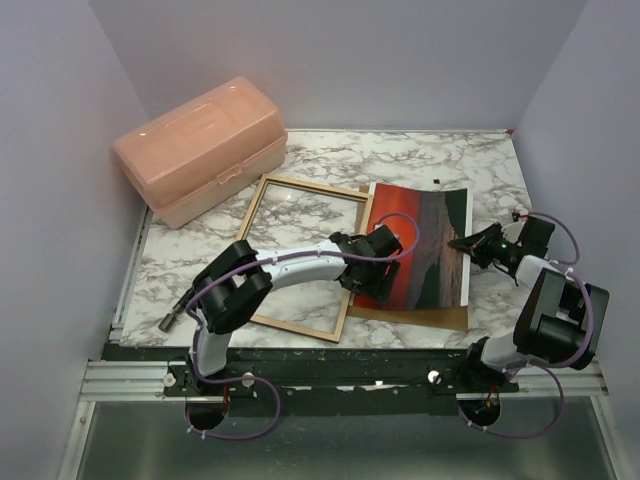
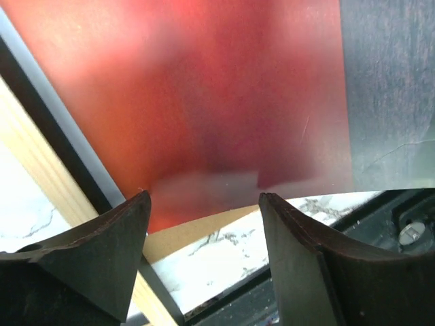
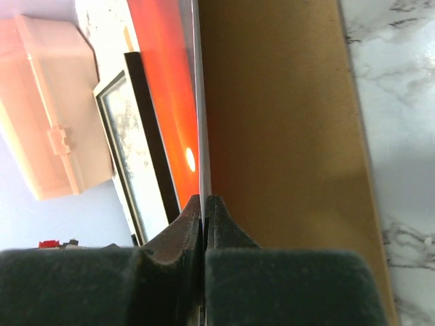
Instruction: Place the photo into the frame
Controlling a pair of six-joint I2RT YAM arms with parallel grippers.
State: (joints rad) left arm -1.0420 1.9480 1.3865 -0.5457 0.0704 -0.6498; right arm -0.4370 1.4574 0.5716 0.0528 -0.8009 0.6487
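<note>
Your right gripper point(image 3: 203, 204) is pinched on the photo's point(image 1: 420, 245) right edge, lifting it off the brown backing board point(image 3: 285, 136). Left gripper point(image 2: 204, 204) is spread just over the photo's near-left corner. The frame point(image 1: 300, 255) lies beside the photo to the left, back up on the marble table point(image 1: 480, 160).

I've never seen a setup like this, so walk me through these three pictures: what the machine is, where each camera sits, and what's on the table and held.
Two robot arms are bolted at a marble table's near edge. The overhead view looks down on both; the other two views come from cameras on each wrist. On the table lie a wooden frame, a brown backing board, a sunset photo on that board, and a pink plastic box. The right tool is shut on the photo's edge. The left tool is open, over the photo's near edge.
</note>
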